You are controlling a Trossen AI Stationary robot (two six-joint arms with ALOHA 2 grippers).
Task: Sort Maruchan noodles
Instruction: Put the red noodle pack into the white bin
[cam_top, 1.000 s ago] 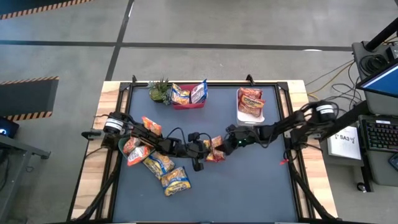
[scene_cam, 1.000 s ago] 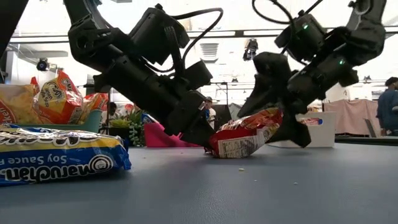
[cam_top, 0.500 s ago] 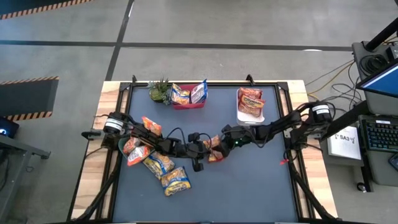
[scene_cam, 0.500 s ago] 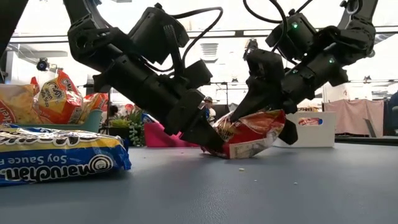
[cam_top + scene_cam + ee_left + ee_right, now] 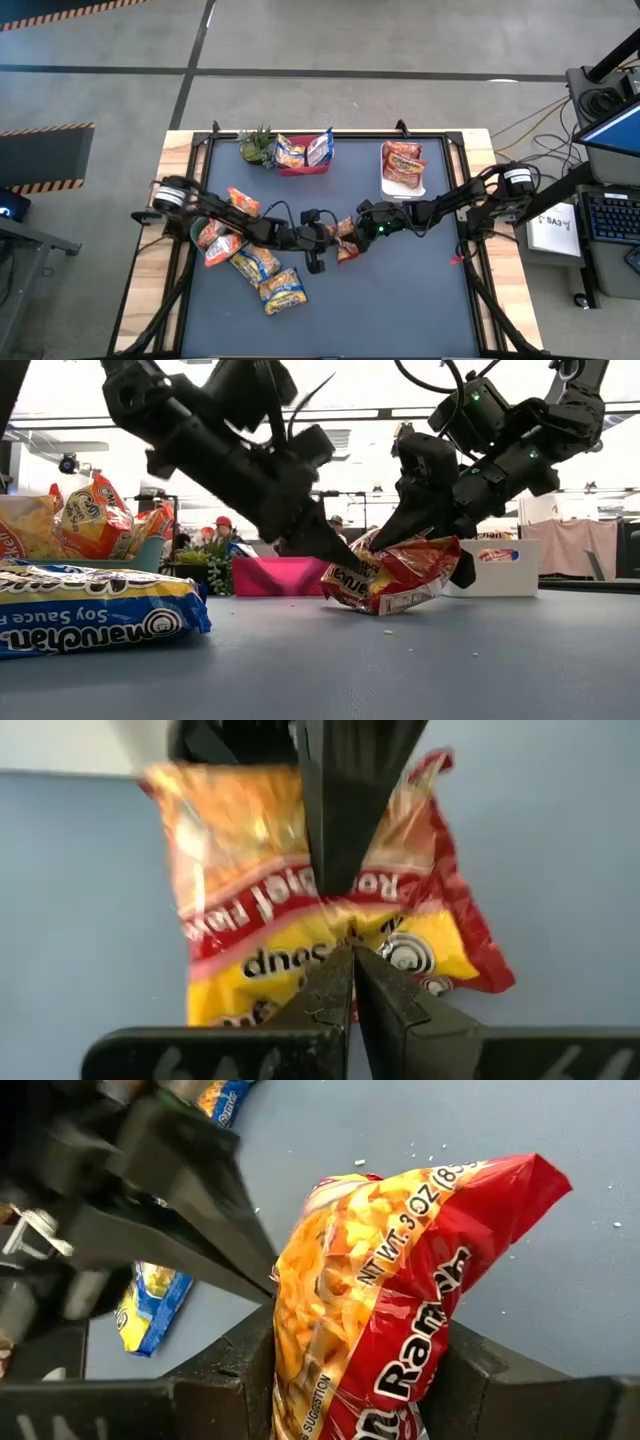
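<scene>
High view is set overhead, facing straight down; low view sits at tabletop level, facing across. Both wrist views are held close — the same red packet (image 5: 400, 1310) is shared by all.

Packet (image 5: 345, 240) mid-table between left tool (image 5: 332, 240) and right tool (image 5: 356, 232).

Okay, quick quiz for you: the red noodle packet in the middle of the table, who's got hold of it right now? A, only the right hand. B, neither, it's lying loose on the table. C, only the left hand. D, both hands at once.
A: the left hand has no grip on the red noodle packet, while the right hand has its fingers around one end.
</scene>
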